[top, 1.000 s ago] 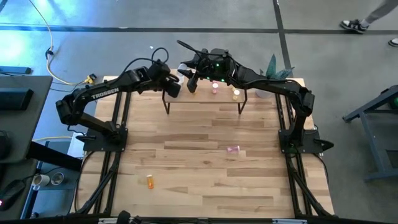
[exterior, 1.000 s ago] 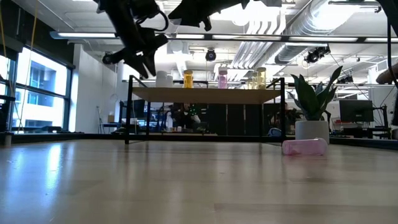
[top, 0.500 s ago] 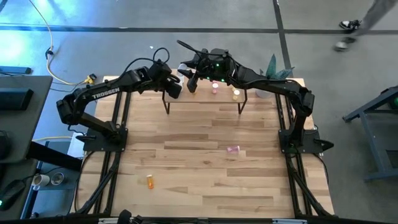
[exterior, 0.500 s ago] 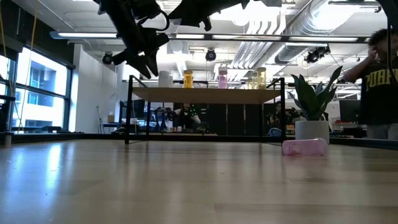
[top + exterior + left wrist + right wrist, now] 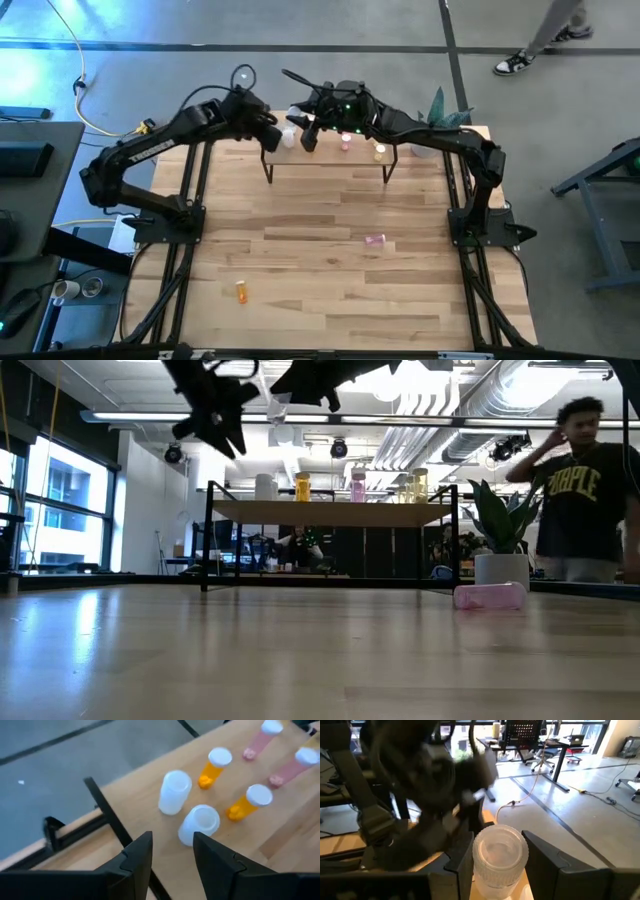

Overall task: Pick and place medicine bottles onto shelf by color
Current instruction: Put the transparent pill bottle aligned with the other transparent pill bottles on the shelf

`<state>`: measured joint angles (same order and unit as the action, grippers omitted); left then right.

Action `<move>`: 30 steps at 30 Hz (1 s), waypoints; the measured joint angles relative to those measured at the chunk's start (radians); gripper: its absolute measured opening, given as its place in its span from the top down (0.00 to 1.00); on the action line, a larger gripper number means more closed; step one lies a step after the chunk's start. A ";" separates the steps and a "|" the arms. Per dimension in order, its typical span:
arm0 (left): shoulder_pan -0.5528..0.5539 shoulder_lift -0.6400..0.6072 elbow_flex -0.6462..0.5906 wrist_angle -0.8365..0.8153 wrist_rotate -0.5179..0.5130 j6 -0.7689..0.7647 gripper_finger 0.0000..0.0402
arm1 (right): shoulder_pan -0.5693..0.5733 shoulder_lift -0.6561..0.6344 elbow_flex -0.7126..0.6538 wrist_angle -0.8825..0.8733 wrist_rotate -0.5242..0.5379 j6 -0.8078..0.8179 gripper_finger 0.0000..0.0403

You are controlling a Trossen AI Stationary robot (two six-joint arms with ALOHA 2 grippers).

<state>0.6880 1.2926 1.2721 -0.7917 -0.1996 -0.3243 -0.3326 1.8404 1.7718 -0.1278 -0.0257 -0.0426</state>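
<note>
Gripping clear bottle (image 5: 499, 852), white cap, R gripper (image 5: 495, 857)

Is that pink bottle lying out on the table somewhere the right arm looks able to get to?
Probably yes, but not right away: the pink bottle lies in the open with nothing around it, while the right tool is up at the shelf gripping a clear bottle.

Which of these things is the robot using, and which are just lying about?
Job: shelf, bottles on it, clear bottle held in right gripper, left gripper open above shelf, pink bottle and orange bottle lying on table.
Not: potted plant, person.
</note>
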 joint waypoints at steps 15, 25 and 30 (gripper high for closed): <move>-0.001 -0.270 0.079 -0.013 0.054 0.079 0.67 | 0.080 0.000 0.000 -0.103 0.154 0.100 0.68; -0.001 -0.417 0.079 -0.013 0.129 0.120 0.67 | 0.123 0.000 0.000 -0.188 0.257 0.290 0.68; -0.001 -0.450 0.079 -0.014 0.133 0.120 0.67 | 0.181 -0.001 -0.037 -0.206 0.405 0.366 0.68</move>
<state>0.6868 0.8428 1.3506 -0.8060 -0.0666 -0.2047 -0.1520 1.8393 1.7343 -0.3336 0.3797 0.3234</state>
